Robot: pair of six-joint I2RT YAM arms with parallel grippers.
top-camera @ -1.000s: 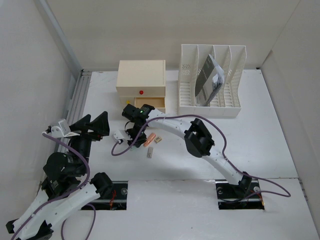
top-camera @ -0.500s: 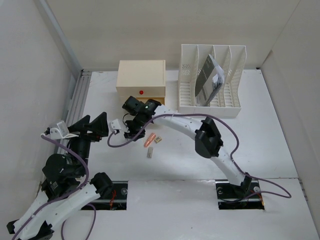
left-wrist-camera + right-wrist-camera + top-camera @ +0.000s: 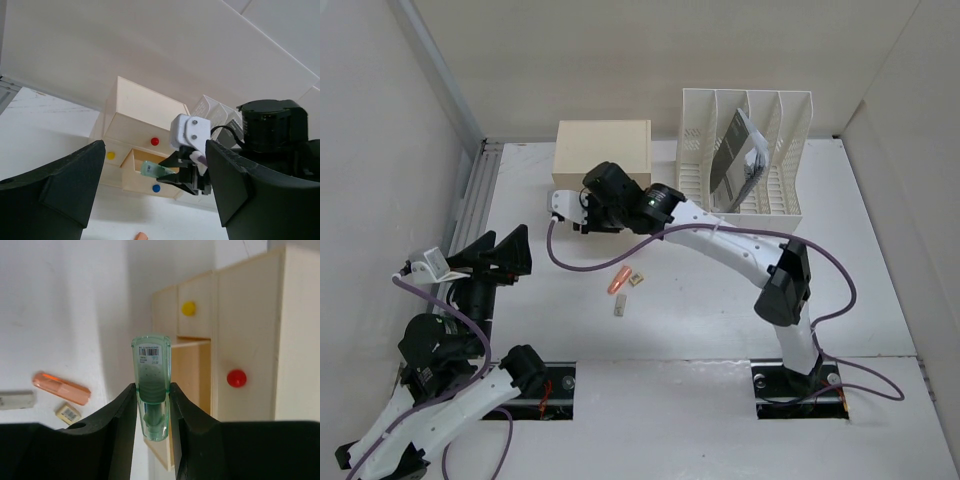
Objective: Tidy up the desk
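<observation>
Right wrist view, right gripper [image 3: 151, 397] clenched on green tube [image 3: 151, 367] at open drawer [image 3: 192, 372], left gripper [image 3: 155, 146] agape

Our right arm [image 3: 720, 240] stretches far forward and left, the right gripper [image 3: 151, 390] clamped on a green tube [image 3: 151, 371]; our left arm [image 3: 435, 420] sits folded near its base, the left gripper [image 3: 500, 248] spread wide

Plain white panel walls [image 3: 620, 60] on three sides, aluminium rail [image 3: 472, 195] at left, even light

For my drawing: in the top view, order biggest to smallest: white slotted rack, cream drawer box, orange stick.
1. white slotted rack
2. cream drawer box, partly hidden
3. orange stick
</observation>
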